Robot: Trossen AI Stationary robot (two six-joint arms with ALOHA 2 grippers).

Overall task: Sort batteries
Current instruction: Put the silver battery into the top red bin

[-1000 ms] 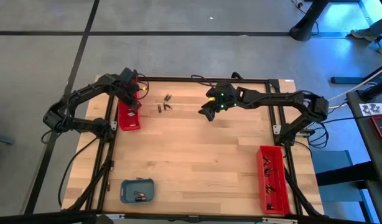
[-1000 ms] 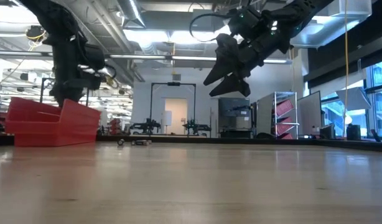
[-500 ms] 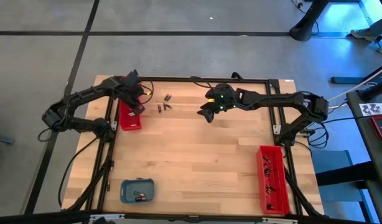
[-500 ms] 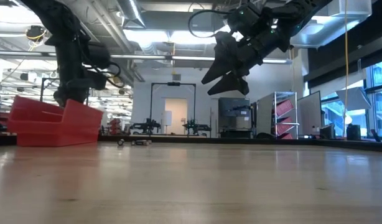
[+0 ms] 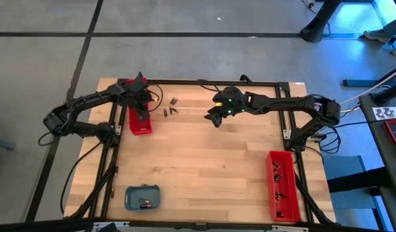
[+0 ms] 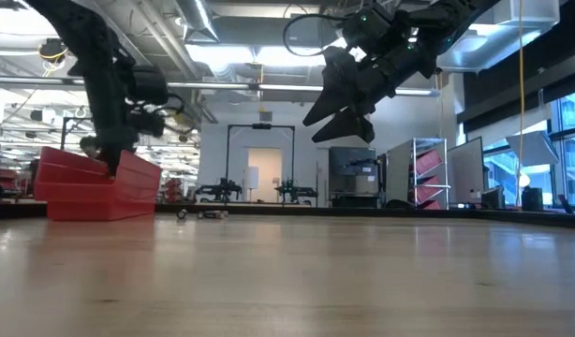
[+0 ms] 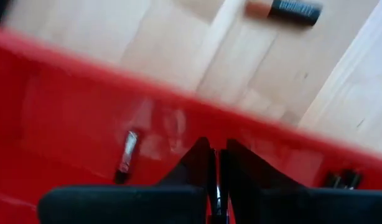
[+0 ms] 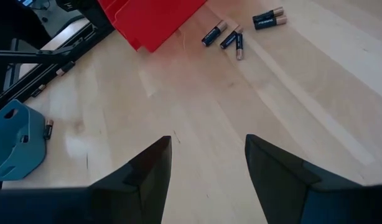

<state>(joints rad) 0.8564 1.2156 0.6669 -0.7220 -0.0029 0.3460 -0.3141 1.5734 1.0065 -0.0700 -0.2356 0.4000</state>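
Right wrist view shows the batteries point(image 8: 237, 38), small dark cylindrical cells with coppery ends, lying loose in a little cluster on the pale wooden table point(image 8: 253, 106) just beside the near red plastic tray point(image 8: 150, 18). They look rigid, smooth and light, likely to roll or squirt out of a pinch, so a grip across the middle of the barrel, fingers square to its length, seems safest. More cells lie inside that tray, one visible through the left wrist view point(image 7: 125, 155), and another rests by the small blue-grey rounded tray point(image 8: 13, 140).

Over the tray, the left gripper point(image 5: 141, 103) has its fingers pressed nearly together, seemingly pinching the red wall; nothing shows a cell in them. Across the cluster from it, the right gripper point(image 5: 214, 118) hangs above the table with its fingers half open and empty. A second long red tray point(image 5: 283, 183) sits well apart on the right side.
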